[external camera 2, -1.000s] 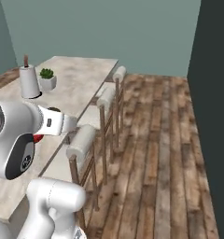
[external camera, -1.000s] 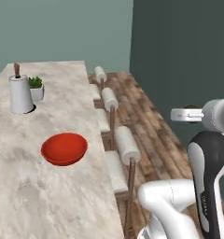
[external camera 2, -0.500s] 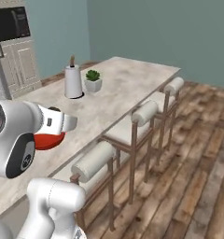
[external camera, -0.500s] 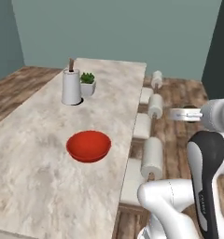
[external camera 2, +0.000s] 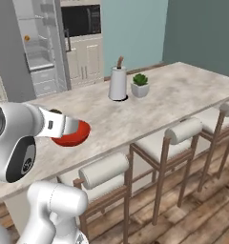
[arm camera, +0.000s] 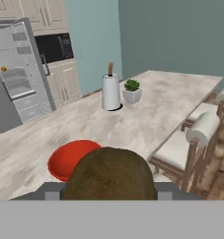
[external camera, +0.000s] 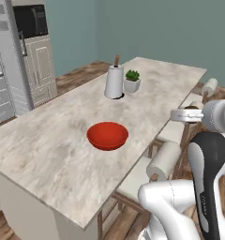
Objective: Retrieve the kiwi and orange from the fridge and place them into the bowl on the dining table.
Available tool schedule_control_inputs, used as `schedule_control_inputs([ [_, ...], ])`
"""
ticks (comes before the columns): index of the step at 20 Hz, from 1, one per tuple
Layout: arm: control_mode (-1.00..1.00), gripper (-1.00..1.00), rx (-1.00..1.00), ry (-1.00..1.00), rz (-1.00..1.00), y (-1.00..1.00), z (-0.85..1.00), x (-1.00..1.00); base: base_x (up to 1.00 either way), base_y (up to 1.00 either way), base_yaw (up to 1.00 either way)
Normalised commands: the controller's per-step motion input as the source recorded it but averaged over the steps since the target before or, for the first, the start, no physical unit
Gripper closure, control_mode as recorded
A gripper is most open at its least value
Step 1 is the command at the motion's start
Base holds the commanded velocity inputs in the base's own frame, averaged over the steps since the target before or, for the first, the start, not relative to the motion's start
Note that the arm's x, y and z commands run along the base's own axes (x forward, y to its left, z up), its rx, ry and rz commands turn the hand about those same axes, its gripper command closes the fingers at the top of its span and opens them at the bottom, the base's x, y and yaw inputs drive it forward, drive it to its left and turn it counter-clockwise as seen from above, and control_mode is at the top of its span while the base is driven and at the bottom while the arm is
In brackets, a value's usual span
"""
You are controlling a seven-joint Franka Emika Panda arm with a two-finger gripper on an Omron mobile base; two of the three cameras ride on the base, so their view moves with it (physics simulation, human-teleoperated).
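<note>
Closest in, the gripper is clamped on the kiwi, held above the near edge of the dining table. Just beyond sits the red bowl on the marble top, then a paper-towel holder beside a potted plant. Farther back, the fridge stands open with the orange on a shelf.

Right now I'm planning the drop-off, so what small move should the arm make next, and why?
Probably carry the small brown-olive kiwi forward until it hangs over the wide glossy red bowl. The gripper is shut on the kiwi, the bowl lies ahead and holds no fruit, and the marble-patterned dining table is within the arm's reach.
</note>
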Motion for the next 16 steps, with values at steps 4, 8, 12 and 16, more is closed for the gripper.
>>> schedule_control_inputs([
  [4, 1.0, 1.0, 0.0, 0.0, 0.0, 0.0, 0.0, 0.0, 0.68, -0.43, 0.58],
  [8, 1.0, 1.0, 0.0, 0.0, 0.0, 0.0, 0.0, 0.0, 0.66, -0.54, 0.55],
  [12, 1.0, 1.0, 0.0, 0.0, 0.0, 0.0, 0.0, 0.0, 0.65, -0.54, 0.53],
  [16, 1.0, 1.0, 0.0, 0.0, 0.0, 0.0, 0.0, 0.0, 0.65, -0.53, 0.52],
])
